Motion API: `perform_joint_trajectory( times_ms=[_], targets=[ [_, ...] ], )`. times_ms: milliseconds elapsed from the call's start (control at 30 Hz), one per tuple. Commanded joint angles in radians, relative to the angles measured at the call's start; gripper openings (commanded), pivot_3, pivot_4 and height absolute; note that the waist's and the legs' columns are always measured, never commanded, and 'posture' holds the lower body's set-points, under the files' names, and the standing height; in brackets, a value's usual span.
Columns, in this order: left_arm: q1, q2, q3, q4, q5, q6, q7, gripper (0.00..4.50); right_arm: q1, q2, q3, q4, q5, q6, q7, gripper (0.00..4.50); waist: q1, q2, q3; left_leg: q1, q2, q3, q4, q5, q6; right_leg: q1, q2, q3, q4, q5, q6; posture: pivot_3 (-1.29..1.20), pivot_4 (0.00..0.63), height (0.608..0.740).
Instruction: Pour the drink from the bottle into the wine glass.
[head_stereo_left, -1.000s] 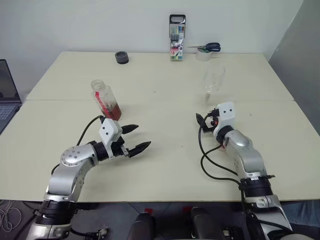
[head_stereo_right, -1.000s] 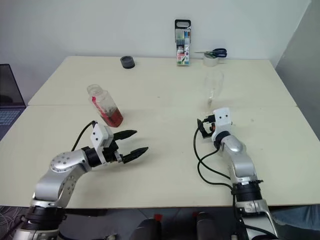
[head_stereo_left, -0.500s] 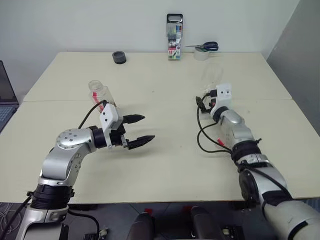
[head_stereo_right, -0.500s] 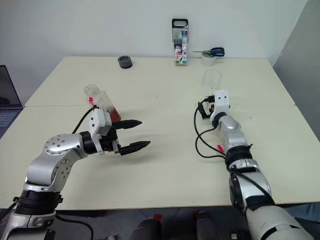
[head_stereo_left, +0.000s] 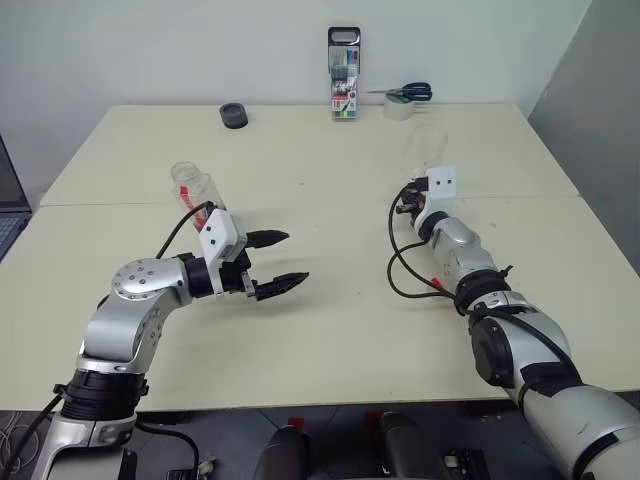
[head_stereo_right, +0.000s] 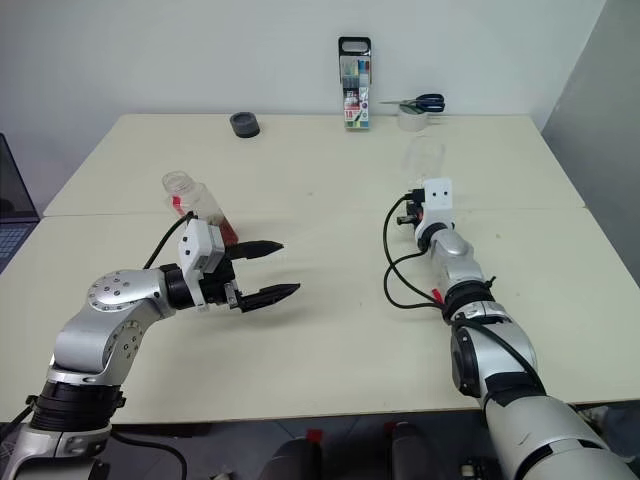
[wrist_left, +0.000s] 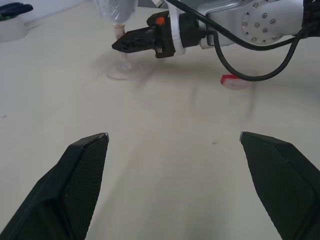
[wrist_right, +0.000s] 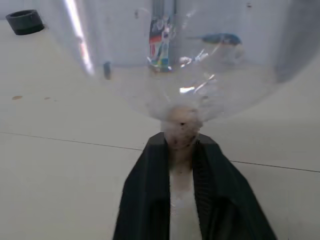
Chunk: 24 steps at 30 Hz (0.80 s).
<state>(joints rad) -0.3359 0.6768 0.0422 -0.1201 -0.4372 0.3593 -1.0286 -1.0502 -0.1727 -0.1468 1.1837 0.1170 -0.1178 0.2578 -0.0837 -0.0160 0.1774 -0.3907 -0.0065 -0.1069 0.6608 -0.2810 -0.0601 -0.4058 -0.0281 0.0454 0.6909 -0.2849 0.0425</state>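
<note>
Right gripper (wrist_right: 181, 150) jaws clamped on wine glass (wrist_right: 170, 65) stem, left gripper (head_stereo_left: 280, 262) jaws apart near bottle (head_stereo_left: 195, 192).

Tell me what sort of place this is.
Probably an office or lab workroom: a plain cream table against a bare white wall, with a marker case, scissors on a tape roll, and a laptop's edge at the left.

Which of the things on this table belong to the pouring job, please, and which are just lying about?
Job: bottle with drink, wine glass, right gripper shut on its stem, open left gripper.

Lying about: pen case, scissors, tape roll, red cap.
</note>
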Motion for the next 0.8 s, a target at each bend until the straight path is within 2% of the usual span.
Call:
perform_joint_trajectory(
  times_ms=[33, 233, 433, 800],
  targets=[
    [0.015, 0.012, 0.037, -0.033, 0.014, -0.029, 0.031, 4.50, -0.018, 0.018, 0.001, -0.040, 0.002, -0.033, 0.041, 0.12, -0.002, 0.000, 0.000, 0.000, 0.000, 0.000, 0.000, 0.000, 0.000, 0.000, 0.000, 0.000, 0.000, 0.000, 0.000, 0.00, 0.150, 0.740],
    [0.081, 0.042, 0.086, -0.046, 0.008, -0.017, 0.053, 4.50, 0.072, 0.086, 0.099, -0.213, -0.040, -0.054, 0.143, 0.12, -0.007, 0.001, 0.000, 0.000, 0.001, 0.000, -0.001, 0.000, 0.000, -0.002, 0.000, 0.000, 0.002, 0.000, 0.000, 0.00, 0.150, 0.740],
    [0.148, 0.082, 0.147, -0.057, 0.000, -0.007, 0.073, 4.50, 0.206, 0.206, 0.213, -0.473, -0.043, 0.044, 0.200, 0.12, -0.005, 0.001, 0.001, 0.000, 0.001, -0.001, -0.001, 0.000, 0.000, -0.003, 0.000, 0.000, 0.003, 0.000, 0.000, 0.00, 0.150, 0.740],
    [0.182, 0.083, 0.202, -0.138, -0.034, 0.046, 0.118, 4.50, 0.220, 0.248, 0.276, -0.424, -0.086, 0.094, 0.205, 0.12, 0.007, 0.001, 0.001, 0.000, 0.000, -0.001, 0.000, 0.000, 0.000, -0.002, 0.000, -0.001, 0.003, 0.000, 0.000, 0.00, 0.150, 0.740]
  ],
)
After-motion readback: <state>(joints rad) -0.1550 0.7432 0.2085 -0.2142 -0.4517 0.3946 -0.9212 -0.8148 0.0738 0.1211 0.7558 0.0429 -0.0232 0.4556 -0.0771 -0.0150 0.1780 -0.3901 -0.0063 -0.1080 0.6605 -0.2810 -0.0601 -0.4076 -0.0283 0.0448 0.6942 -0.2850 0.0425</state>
